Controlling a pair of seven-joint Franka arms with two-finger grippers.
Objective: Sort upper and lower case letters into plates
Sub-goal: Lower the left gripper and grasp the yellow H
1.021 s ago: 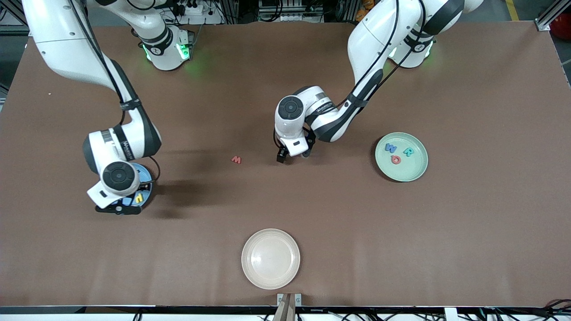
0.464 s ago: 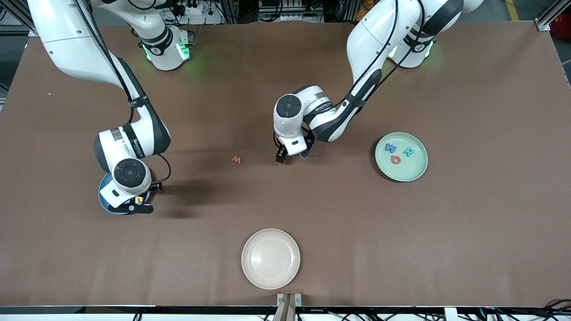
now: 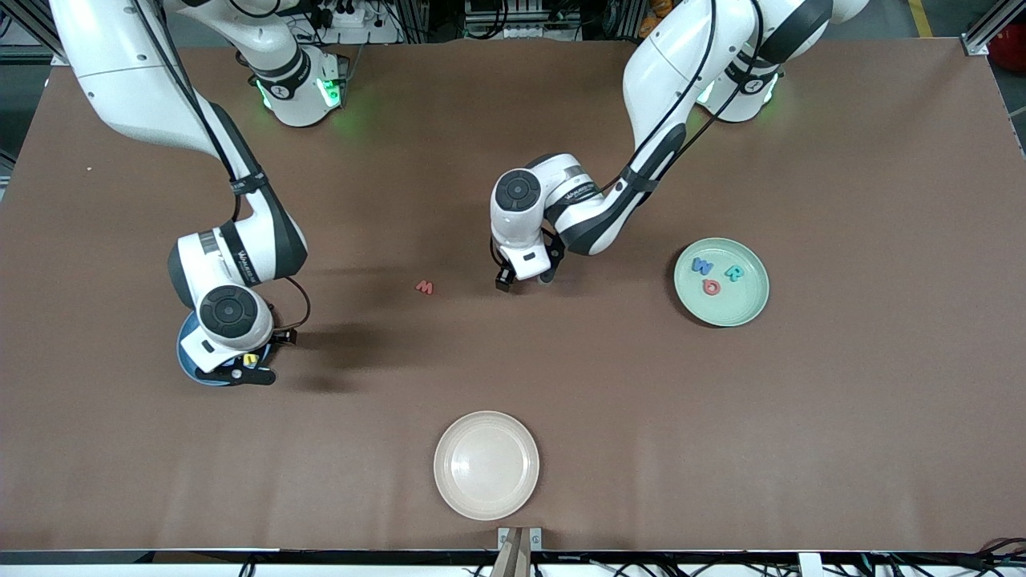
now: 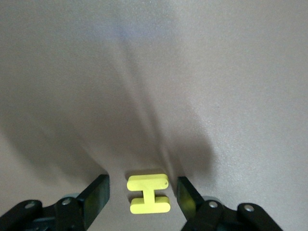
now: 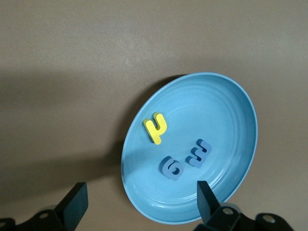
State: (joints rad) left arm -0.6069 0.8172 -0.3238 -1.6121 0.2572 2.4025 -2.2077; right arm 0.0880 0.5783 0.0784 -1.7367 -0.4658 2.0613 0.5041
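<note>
Two fingers of the left gripper (image 4: 143, 199) stand low at the table, one on each side of a yellow H (image 4: 148, 193), not yet touching it. Toward the right arm's end lies a red letter (image 3: 424, 287); toward the left arm's end sits the green plate (image 3: 749, 309) with three letters. The right gripper (image 5: 139, 204) hangs spread wide and empty over the blue plate (image 5: 226, 110), which holds a yellow letter (image 5: 156, 127) and two blue ones. A white plate (image 3: 486, 465) lies nearest the camera

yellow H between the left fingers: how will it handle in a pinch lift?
The yellow H looks chunky and flat, so probably stiff and light. It lies flat on the table, so rolling seems unlikely. The left gripper straddles it with gaps either side; an uneven close might twist it.
</note>
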